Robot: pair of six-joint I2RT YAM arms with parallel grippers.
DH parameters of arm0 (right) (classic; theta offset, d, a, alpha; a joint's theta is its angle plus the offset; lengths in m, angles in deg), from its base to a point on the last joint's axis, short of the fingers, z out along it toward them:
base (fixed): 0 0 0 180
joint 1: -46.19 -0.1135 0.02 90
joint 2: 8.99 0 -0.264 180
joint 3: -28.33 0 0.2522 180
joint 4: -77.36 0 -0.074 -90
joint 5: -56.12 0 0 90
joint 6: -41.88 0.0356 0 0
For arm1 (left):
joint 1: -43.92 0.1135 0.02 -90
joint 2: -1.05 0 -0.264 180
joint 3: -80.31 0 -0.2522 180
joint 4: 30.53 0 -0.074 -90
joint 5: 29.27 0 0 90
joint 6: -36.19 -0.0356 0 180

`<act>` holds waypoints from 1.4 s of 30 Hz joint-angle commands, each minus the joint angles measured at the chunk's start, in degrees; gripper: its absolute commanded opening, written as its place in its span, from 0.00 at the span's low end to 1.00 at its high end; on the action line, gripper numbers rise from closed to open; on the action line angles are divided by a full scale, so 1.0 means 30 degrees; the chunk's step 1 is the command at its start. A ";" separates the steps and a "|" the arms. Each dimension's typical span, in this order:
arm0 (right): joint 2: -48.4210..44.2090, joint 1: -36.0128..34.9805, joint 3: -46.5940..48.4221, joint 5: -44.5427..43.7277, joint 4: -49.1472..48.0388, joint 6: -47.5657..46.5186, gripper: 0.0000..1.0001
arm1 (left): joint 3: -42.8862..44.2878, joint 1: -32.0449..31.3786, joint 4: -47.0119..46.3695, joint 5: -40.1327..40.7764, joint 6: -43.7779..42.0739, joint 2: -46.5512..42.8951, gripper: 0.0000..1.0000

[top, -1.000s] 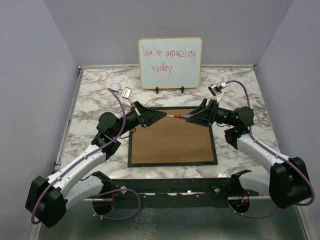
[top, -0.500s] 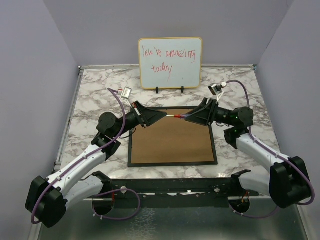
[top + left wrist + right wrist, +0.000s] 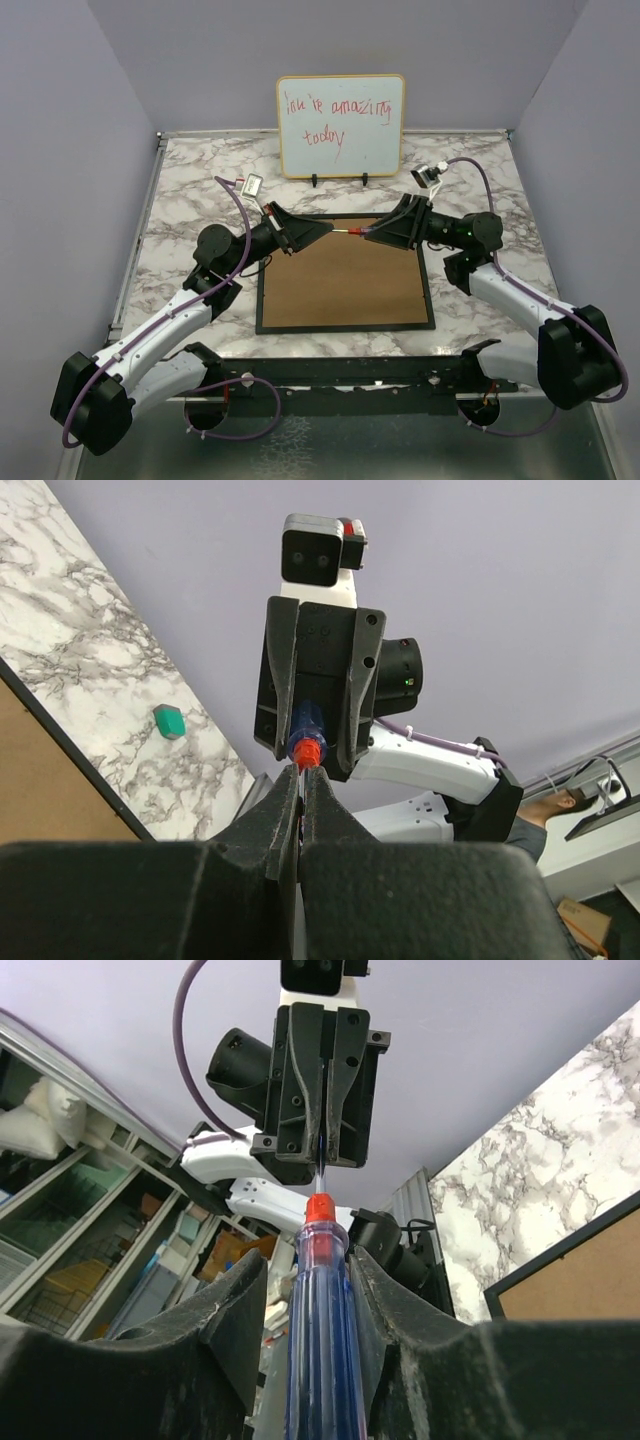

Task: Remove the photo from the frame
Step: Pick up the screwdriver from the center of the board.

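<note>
The frame lies on the table before the whiteboard, a screwdriver above it.

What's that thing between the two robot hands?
A screwdriver: its thin shaft is pinched in the left gripper, its blue handle sits inside the right gripper. The top view shows it.

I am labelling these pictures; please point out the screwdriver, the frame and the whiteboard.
screwdriver point(image 3: 318, 1310): right wrist view, on its blue handle.
frame point(image 3: 345, 280): top external view, on its brown back panel.
whiteboard point(image 3: 340, 125): top external view, on its white face.
</note>
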 commanded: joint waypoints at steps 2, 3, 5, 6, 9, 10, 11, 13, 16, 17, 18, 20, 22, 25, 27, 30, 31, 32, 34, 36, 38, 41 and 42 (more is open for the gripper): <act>0.0137 -0.0221 0.0409 -0.0118 -0.0905 -0.0090 0.38 | -0.0203 -0.0100 -0.0763 0.0509 0.0142 -0.0200 0.00; 0.0068 -0.0223 0.0377 -0.0129 -0.0819 -0.0146 0.37 | -0.0209 -0.0100 -0.0763 0.0494 0.0168 -0.0239 0.00; -0.0056 -0.0220 0.0293 -0.0242 -0.0515 -0.0282 0.30 | -0.0253 -0.0100 -0.0763 0.0538 0.0171 -0.0270 0.00; -0.0117 -0.0205 0.0268 -0.0287 -0.0411 -0.0309 0.27 | -0.0277 -0.0100 -0.0759 0.0563 0.0197 -0.0331 0.00; -0.0310 -0.0201 0.0236 -0.0455 -0.0231 -0.0408 0.17 | -0.0362 -0.0100 -0.0734 0.0650 0.0215 -0.0360 0.00; -0.0372 -0.0221 0.0246 -0.0457 -0.0042 -0.0534 0.14 | -0.0382 -0.0100 -0.0734 0.0617 0.0228 -0.0346 0.00; -0.0453 -0.0212 0.0284 -0.0405 0.0237 -0.0696 0.11 | -0.0407 -0.0100 -0.0734 0.0584 0.0233 -0.0290 0.00; -0.0625 -0.0208 0.0394 -0.0243 0.0933 -0.1144 0.04 | -0.0356 -0.0100 -0.0734 0.0526 0.0230 -0.0222 0.00; -0.1018 -0.0221 0.0506 -0.0219 0.2286 -0.1922 0.00 | -0.0322 -0.0100 -0.0734 0.0499 0.0299 -0.0016 0.00; -0.1156 -0.0223 0.0540 -0.0211 0.2737 -0.2144 0.00 | -0.0289 -0.0100 -0.0734 0.0434 0.0305 0.0074 0.00; -0.1317 -0.0224 0.0580 -0.0203 0.3112 -0.2362 0.00 | -0.0219 -0.0100 -0.0734 0.0345 0.0316 0.0191 0.00; -0.1570 -0.0224 0.0645 -0.0260 0.3911 -0.2813 0.01 | -0.0117 -0.0100 -0.0734 0.0144 0.0318 0.0420 0.00; -0.1849 -0.0224 0.0838 -0.0356 0.5320 -0.3511 0.01 | -0.0076 -0.0100 -0.0712 0.0109 0.0340 0.0533 0.00; -0.2176 -0.0268 0.1263 -0.0423 0.7641 -0.4845 0.01 | 0.0003 -0.0100 -0.0646 0.0009 0.0347 0.0703 0.00; -0.2294 -0.0279 0.1387 -0.0227 0.8179 -0.5233 0.19 | 0.0069 -0.0100 -0.0595 -0.0116 0.0347 0.0803 0.00; -0.2365 -0.0282 0.1421 0.0007 0.7855 -0.5092 0.40 | 0.0141 -0.0100 -0.0559 -0.0249 0.0347 0.0857 0.00; -0.2376 -0.0279 0.1419 -0.0018 0.7751 -0.5030 0.45 | 0.0171 -0.0100 -0.0558 -0.0315 0.0340 0.0864 0.00; -0.2381 -0.0282 0.1419 -0.0039 0.7628 -0.4946 0.48 | 0.0182 -0.0100 -0.0518 -0.0349 0.0319 0.0883 0.00; -0.2338 -0.0282 0.1376 -0.0081 0.7245 -0.4665 0.50 | 0.0163 -0.0100 -0.0528 -0.0387 0.0345 0.0891 0.00; -0.2234 -0.0283 0.1200 -0.0004 0.6344 -0.4089 0.50 | 0.0110 -0.0100 -0.0528 -0.0364 0.0347 0.0878 0.00; -0.2118 -0.0290 0.0961 -0.0088 0.5497 -0.3511 0.50 | 0.0072 -0.0100 -0.0529 -0.0304 0.0376 0.0859 0.00; -0.1939 -0.0286 0.0809 -0.0094 0.4767 -0.2993 0.50 | 0.0046 -0.0100 -0.0529 -0.0270 0.0404 0.0819 0.00; -0.1898 -0.0283 0.0808 -0.0063 0.4728 -0.2959 0.47 | 0.0042 -0.0100 -0.0529 -0.0230 0.0406 0.0775 0.00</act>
